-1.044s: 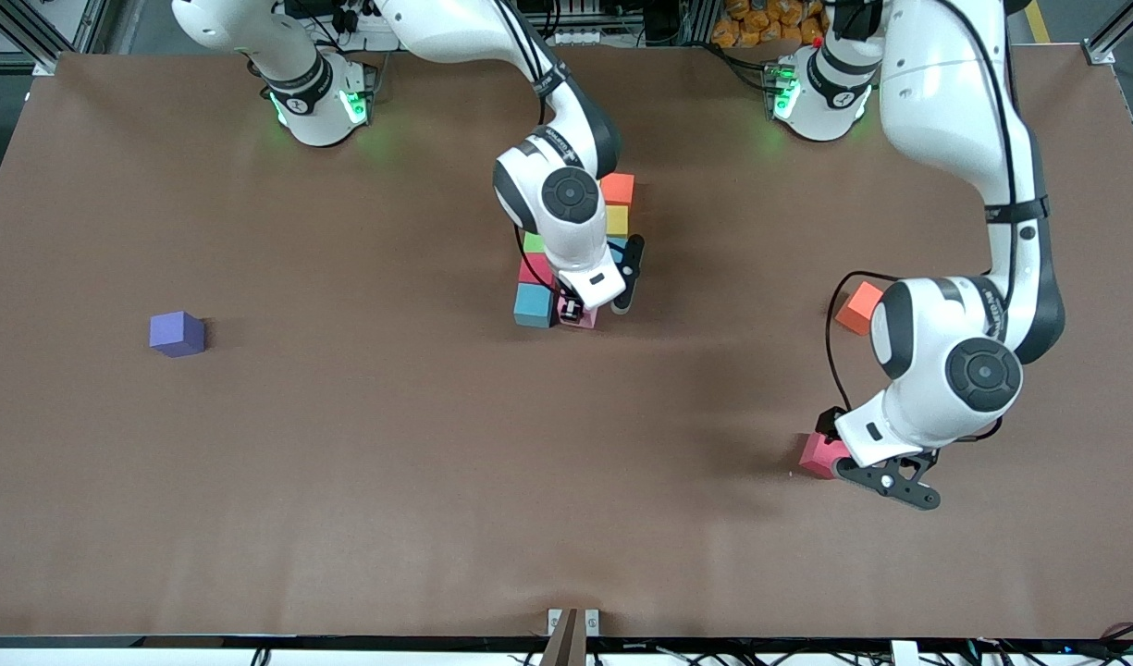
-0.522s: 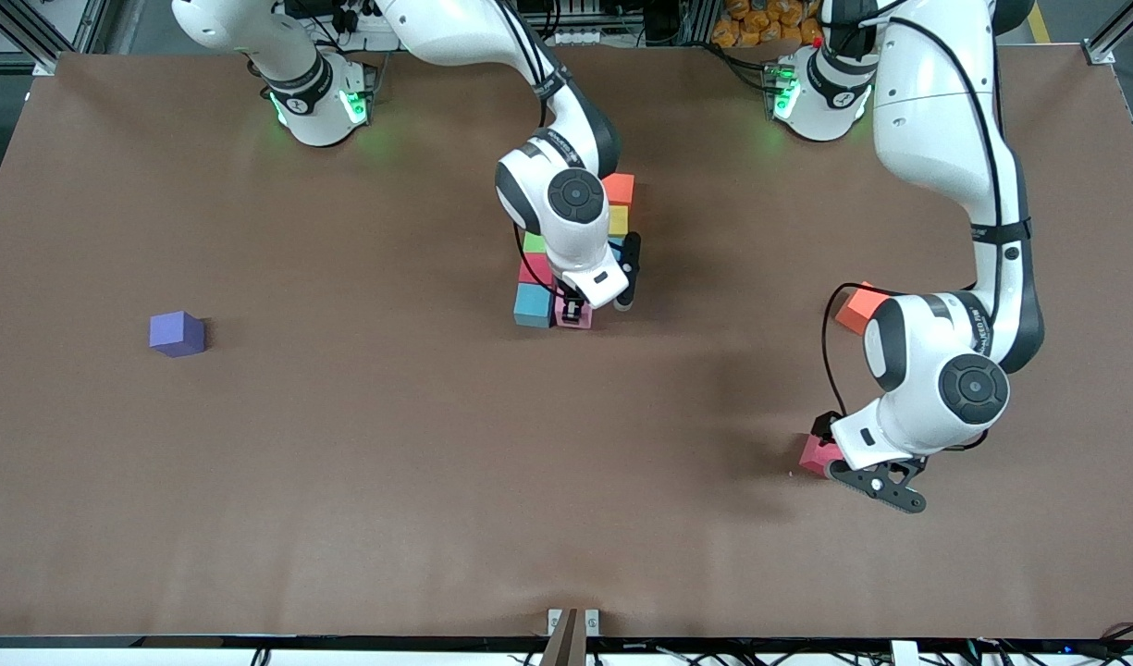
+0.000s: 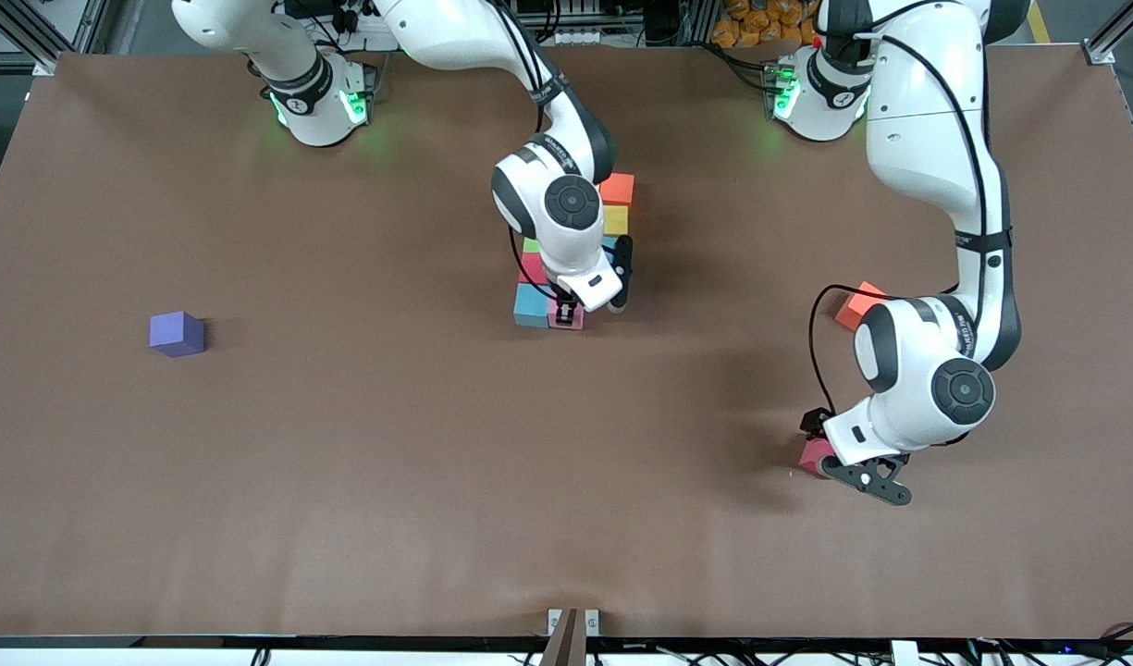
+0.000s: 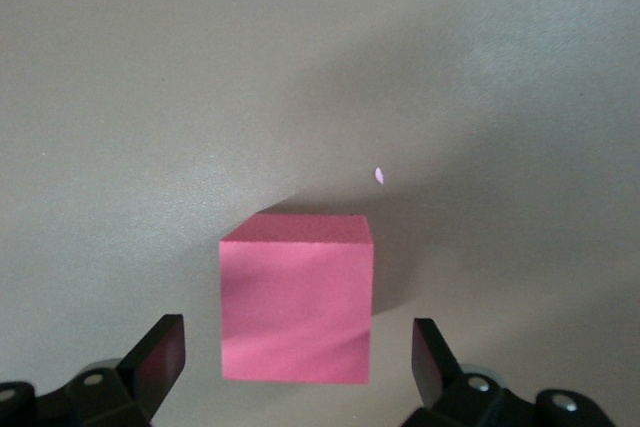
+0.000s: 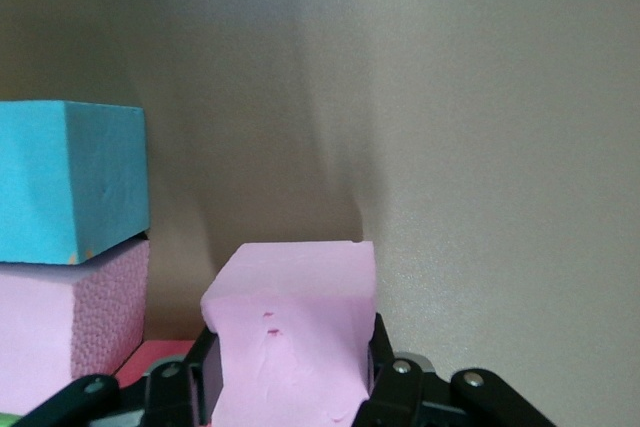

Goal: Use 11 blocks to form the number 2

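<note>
1 purple cube (image 3: 178,333), 2 orange blocks (image 3: 617,189).

We see a matt brown table (image 3: 344,481), smooth and faintly creased like paper or felt. The pink block (image 5: 290,342) looks like foam, its face grainy and nicked; the deeper pink block (image 4: 296,312) is matt and finely textured. The arms' shells (image 3: 917,120) shine as glossy white plastic, and the left gripper's fingers (image 4: 160,357) appear to be matt black plastic.

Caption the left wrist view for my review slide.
Open left gripper straddles a lone pink cube on the brown table.
</note>
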Controlling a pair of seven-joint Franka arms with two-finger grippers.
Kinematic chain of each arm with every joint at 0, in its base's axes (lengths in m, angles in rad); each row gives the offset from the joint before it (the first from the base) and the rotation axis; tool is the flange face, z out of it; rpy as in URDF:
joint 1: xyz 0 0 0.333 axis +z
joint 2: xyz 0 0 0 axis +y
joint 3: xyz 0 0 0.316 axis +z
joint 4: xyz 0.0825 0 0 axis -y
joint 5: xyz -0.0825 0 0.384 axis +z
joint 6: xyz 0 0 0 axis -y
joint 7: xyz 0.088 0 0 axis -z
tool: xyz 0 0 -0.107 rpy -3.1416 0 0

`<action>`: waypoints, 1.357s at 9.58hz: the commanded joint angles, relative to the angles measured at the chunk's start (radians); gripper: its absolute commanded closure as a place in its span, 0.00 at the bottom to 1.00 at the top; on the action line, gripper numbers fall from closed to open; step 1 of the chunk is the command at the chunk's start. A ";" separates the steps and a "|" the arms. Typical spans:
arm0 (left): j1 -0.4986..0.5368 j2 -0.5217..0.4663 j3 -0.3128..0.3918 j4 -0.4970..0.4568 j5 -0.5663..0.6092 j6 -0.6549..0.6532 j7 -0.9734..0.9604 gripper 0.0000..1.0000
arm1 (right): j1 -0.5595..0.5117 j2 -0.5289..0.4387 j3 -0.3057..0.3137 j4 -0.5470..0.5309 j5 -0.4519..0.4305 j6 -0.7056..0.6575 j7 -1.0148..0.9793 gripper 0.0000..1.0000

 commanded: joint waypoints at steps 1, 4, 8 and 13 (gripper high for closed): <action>0.012 0.013 -0.007 -0.004 -0.025 0.029 0.052 0.00 | -0.008 -0.007 0.013 -0.031 -0.022 0.049 -0.009 0.74; 0.013 0.030 -0.007 -0.001 -0.028 0.043 0.058 0.00 | -0.006 -0.005 0.016 -0.040 -0.022 0.067 -0.008 0.74; 0.012 0.053 -0.009 0.001 -0.058 0.063 0.058 0.00 | -0.006 -0.007 0.016 -0.039 -0.018 0.055 0.037 0.00; 0.010 0.068 -0.009 0.001 -0.051 0.064 0.072 0.42 | -0.010 -0.040 0.014 -0.031 -0.016 -0.012 0.037 0.00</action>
